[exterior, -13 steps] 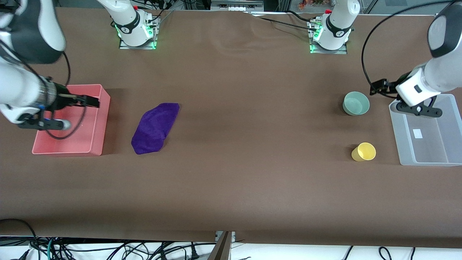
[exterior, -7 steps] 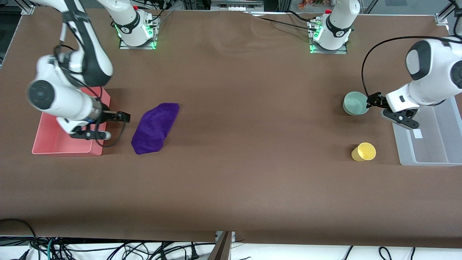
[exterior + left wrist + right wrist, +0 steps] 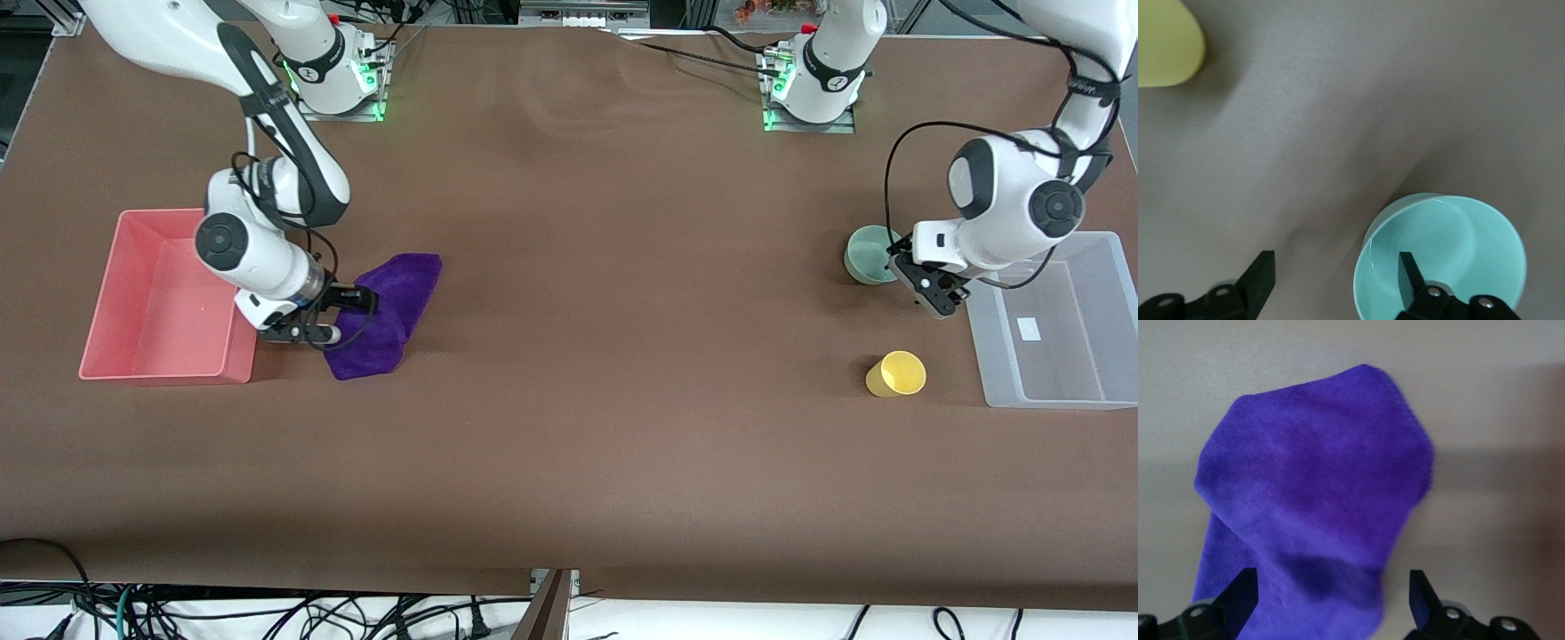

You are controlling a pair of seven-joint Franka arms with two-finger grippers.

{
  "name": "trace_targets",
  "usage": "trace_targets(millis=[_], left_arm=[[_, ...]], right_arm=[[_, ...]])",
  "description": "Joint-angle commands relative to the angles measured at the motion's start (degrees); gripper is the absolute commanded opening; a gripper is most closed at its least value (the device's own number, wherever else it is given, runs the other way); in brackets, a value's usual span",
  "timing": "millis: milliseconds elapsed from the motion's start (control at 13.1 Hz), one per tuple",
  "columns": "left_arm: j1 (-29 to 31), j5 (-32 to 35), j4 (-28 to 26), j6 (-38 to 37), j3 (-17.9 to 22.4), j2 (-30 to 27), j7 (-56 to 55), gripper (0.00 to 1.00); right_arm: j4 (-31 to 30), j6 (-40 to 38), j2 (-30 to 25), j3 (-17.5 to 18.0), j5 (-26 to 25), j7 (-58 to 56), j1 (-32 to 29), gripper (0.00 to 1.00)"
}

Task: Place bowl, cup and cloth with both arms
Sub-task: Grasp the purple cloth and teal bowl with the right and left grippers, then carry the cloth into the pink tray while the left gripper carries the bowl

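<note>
The purple cloth [image 3: 388, 302] lies flat on the table beside the red bin. My right gripper [image 3: 358, 299] is open and low over the cloth's edge nearest the bin. In the right wrist view the cloth [image 3: 1318, 480] has one end between the open jaws of the right gripper [image 3: 1331, 583]. The mint-green bowl [image 3: 873, 253] stands upright near the clear bin. My left gripper [image 3: 900, 267] is open at its rim. In the left wrist view the left gripper [image 3: 1335, 267] has one finger over the inside of the bowl [image 3: 1458, 247] and one outside it. The yellow cup [image 3: 896, 373] stands nearer the front camera and also shows in the left wrist view [image 3: 1165, 43].
A red bin [image 3: 151, 302] stands at the right arm's end of the table. A clear plastic bin [image 3: 1058, 356] stands at the left arm's end, beside the bowl and cup. Brown table surface lies between cloth and bowl.
My right gripper has moved from over the red bin to the cloth. My left gripper has moved from over the clear bin to the bowl's rim. Bowl, cup and cloth have not moved.
</note>
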Motion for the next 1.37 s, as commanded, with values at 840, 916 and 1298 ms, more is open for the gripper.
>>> trace_targets(millis=[840, 916, 1298], left_arm=[[2.87, 0.14, 6.25, -9.98, -0.66, -1.83, 1.39, 0.0], [3.83, -0.04, 12.14, -17.71, -0.57, -1.39, 1.57, 0.0], [12.78, -0.48, 34.57, -30.18, -0.3, 5.62, 3.23, 0.0]], right_arm=[[2.91, 1.09, 4.66, -0.04, -0.63, -0.2, 1.15, 0.0], [5.71, -4.51, 3.87, -0.04, -0.63, -0.29, 0.97, 0.0], [27.75, -40.44, 1.84, -5.12, -0.45, -10.53, 0.71, 0.0]])
